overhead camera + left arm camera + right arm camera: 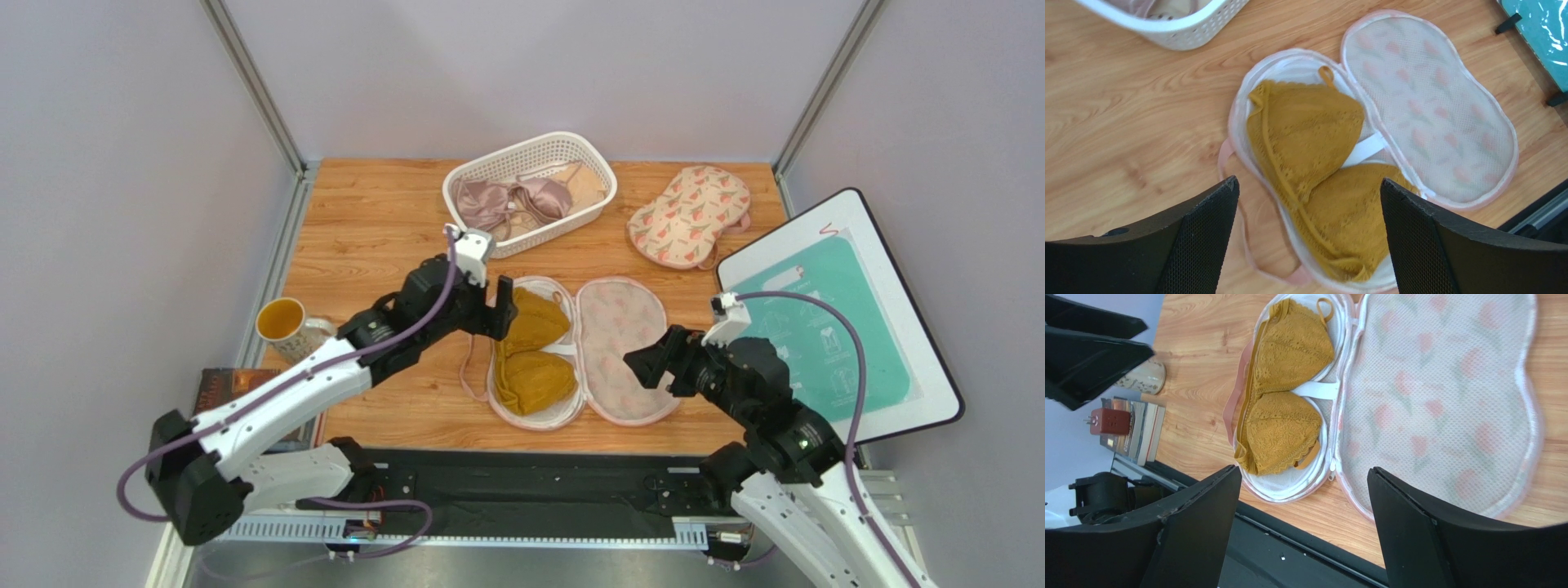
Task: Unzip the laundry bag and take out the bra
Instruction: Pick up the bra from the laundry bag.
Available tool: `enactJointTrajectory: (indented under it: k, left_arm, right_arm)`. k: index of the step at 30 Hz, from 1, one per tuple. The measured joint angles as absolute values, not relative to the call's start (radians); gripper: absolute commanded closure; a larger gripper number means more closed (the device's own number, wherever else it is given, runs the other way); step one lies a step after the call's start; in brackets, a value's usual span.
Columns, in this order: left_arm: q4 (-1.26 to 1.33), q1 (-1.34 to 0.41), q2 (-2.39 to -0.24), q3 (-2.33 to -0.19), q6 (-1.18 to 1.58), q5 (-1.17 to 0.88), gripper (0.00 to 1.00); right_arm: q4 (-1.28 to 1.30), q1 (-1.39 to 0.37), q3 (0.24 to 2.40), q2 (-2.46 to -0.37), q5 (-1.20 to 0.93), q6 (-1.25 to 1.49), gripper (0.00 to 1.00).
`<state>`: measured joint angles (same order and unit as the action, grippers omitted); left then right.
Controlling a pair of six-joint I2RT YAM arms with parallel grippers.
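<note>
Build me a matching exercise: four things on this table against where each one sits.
1. mustard bra
2. white basket
3. mug
4. second floral bag

A. far edge of the table, centre
B. far right, beside the basket
C. inside the opened laundry bag
D. at the left edge

Pairs: 1-C, 2-A, 3-D, 4-B

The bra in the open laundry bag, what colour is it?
The bra is mustard yellow, with a lacy texture; the left wrist view shows it best.
</note>
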<state>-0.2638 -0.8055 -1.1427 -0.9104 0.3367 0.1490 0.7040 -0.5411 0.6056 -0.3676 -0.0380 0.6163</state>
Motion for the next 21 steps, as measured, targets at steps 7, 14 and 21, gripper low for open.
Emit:
enactJointTrajectory:
  k: [7, 14, 21]
  left_arm:
    - [-0.485, -0.708, -0.810, -0.854, 0.365, 0.194, 0.04]
    - [-0.556, -0.691, -0.735, -0.849, 0.378, 0.207, 0.09]
    - [-0.476, -0.751, -0.822, -0.736, 0.375, 0.110, 0.12]
  right_arm:
    - [0.519, -0.593, 0.553, -0.571, -0.106, 0.639, 0.21]
    - [0.434, -0.801, 0.611, -0.834, -0.019, 0.638, 0.21]
    - [0.379, -0.881, 0.648, -0.916, 0.084, 0.650, 0.21]
